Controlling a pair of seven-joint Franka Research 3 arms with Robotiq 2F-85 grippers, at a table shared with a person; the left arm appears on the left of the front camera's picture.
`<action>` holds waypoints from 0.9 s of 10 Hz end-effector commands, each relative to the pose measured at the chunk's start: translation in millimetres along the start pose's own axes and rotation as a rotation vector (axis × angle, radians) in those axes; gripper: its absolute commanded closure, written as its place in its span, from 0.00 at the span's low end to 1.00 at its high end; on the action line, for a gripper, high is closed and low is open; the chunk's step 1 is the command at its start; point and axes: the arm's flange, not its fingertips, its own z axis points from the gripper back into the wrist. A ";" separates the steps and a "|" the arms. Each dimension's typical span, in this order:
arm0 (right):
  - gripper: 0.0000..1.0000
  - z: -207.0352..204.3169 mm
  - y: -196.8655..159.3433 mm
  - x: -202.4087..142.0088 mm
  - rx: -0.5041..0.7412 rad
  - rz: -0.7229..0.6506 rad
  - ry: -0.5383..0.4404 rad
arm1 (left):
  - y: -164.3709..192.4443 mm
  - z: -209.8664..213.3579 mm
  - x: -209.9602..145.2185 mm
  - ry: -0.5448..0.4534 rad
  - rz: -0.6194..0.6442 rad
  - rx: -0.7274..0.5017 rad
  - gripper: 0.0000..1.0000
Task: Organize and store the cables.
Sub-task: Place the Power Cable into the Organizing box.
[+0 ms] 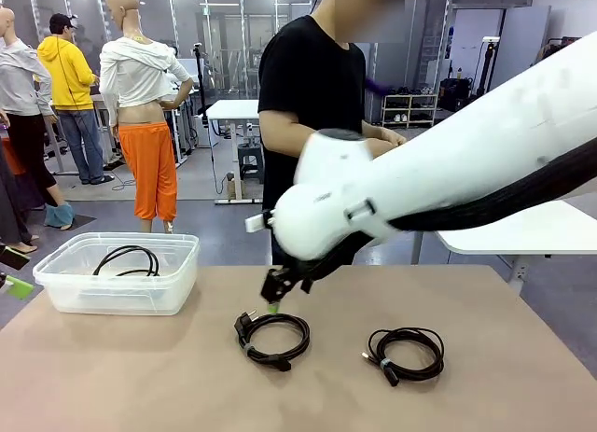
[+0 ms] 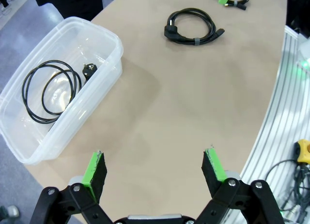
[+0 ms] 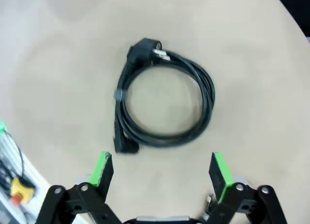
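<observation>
Right gripper [image 3: 162, 166] of mine hangs spread and empty over a glossy black cable [image 3: 208, 103] coiled round on the matte tan table [image 3: 58, 64]. A second tied coil [image 1: 437, 353] lies near it; a thinner loop [image 2: 29, 96] rests in the clear plastic bin [image 2: 109, 64].

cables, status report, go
Left pincer open over bare table; right pincer open, empty, over middle coil. One cable in bin, another coil loose. Nothing blocking.
</observation>
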 end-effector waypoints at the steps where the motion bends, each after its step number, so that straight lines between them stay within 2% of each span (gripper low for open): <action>1: 0.00 34.9 -41.9 -55.1 0.058 0.035 -0.049 | -2.1 2.0 0.9 0.015 0.011 -0.007 0.00; 3: 0.00 78.6 -99.0 -120.9 0.019 0.007 -0.145 | -2.1 2.0 0.9 0.015 0.011 -0.007 0.00; 5: 0.00 110.8 -143.4 -186.2 0.108 -0.003 -0.223 | -2.1 2.0 0.9 0.015 0.011 -0.007 0.00; 6: 0.00 141.7 -180.0 -209.2 0.185 -0.005 -0.307 | -2.1 2.0 0.9 0.015 0.011 -0.007 0.00; 7: 0.00 142.6 -199.3 -242.5 0.197 -0.029 -0.379 | -2.1 2.0 0.9 0.015 0.011 -0.007 0.00; 9: 0.00 132.1 -228.6 -298.3 0.228 0.012 -0.491 | -2.1 2.0 0.9 0.015 0.011 -0.007 0.00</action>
